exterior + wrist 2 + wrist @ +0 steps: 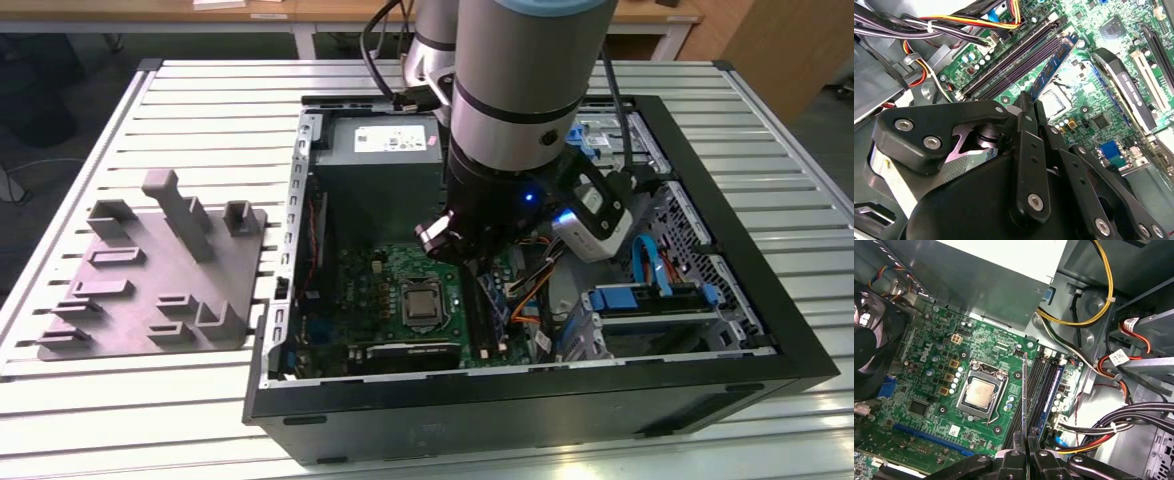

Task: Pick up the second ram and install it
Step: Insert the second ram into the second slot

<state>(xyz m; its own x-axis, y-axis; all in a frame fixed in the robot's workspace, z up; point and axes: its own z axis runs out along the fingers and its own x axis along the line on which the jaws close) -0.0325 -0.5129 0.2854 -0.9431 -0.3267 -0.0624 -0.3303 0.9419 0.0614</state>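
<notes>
Clamping long thin flat dark memory stick (1025,390) edge-on in black claw (1026,441), above black slots (1037,381) of green board (929,385); blue-labelled stick (1052,390) in neighbouring slot.

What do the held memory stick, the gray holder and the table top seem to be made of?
The memory stick, clamped in the end effector, looks like thin rigid circuit board, dark, seen edge-on. The gray holder looks like matte plastic: uniform dull gray, no shine. The table top is probably aluminium: pale silvery grooved slats.

Open computer case (507,420) on slatted table (134,420); grey fixture block (154,280), possibly plastic, beside.
</notes>
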